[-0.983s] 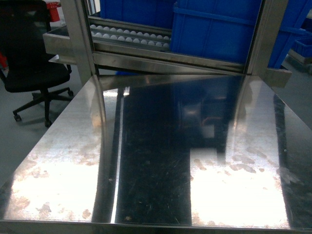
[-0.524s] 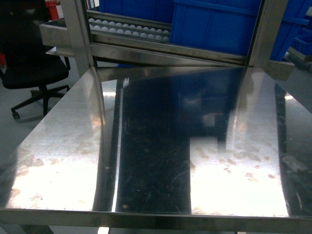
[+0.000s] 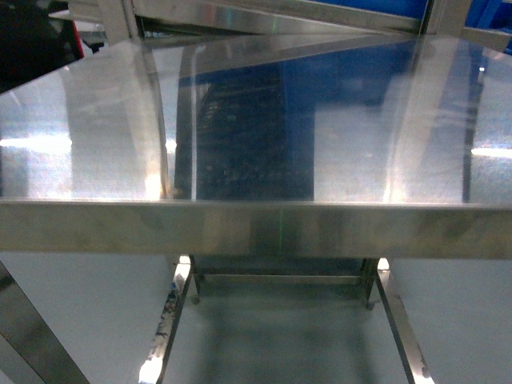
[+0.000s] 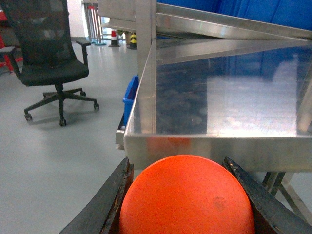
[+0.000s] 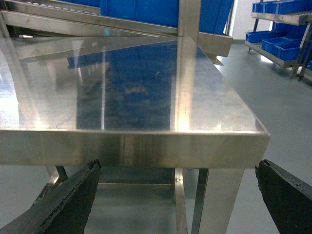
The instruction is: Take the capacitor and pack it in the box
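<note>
I see no box on the shiny steel table (image 3: 256,120). My left gripper (image 4: 187,195) clamps an orange ball (image 4: 187,200); right gripper (image 5: 178,195) gapes wide. Head view has dropped to the table's edge.

A polished steel table (image 3: 256,228) fills the head view, its front edge running straight across the middle and its top mirroring blue shapes and pale light patches. Below it, at 6 o'clock, lie grey floor (image 3: 280,336) and the table's leg frame (image 3: 280,278). In the left wrist view a black mesh office chair (image 4: 53,63) on castors stands at 10 o'clock on the grey floor. In the right wrist view, blue bins (image 5: 273,41) sit on a rack at 2 o'clock.
</note>
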